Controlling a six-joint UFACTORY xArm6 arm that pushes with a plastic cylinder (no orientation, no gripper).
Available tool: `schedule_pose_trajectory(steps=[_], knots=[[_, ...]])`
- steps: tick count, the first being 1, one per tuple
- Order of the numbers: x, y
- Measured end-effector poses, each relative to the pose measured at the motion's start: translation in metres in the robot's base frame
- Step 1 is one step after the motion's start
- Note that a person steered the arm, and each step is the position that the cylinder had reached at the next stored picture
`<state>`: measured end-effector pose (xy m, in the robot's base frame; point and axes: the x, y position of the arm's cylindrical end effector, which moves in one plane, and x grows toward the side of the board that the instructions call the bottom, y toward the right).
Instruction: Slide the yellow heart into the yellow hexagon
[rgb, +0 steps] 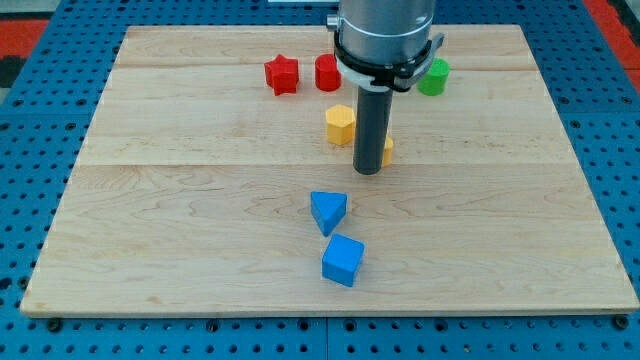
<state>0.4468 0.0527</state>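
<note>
The yellow hexagon (340, 125) lies a little above the board's middle. The yellow heart (387, 150) is mostly hidden behind my rod; only a sliver shows at the rod's right side, to the lower right of the hexagon. My tip (368, 171) rests on the board just in front of the heart, to the lower right of the hexagon. No gap shows between the hexagon and the rod.
A red star (282, 74) and a red block (327, 72) sit near the view's top. A green block (434, 77) is at the upper right. A blue triangle-like block (328, 211) and a blue cube (343, 260) lie below my tip. The wooden board (150, 230) ends in blue pegboard.
</note>
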Motion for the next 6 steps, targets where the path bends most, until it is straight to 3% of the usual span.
schedule_pose_trajectory(steps=[2,4,6], knots=[[-0.018,0.069],[-0.025,-0.031],[-0.028,0.022]])
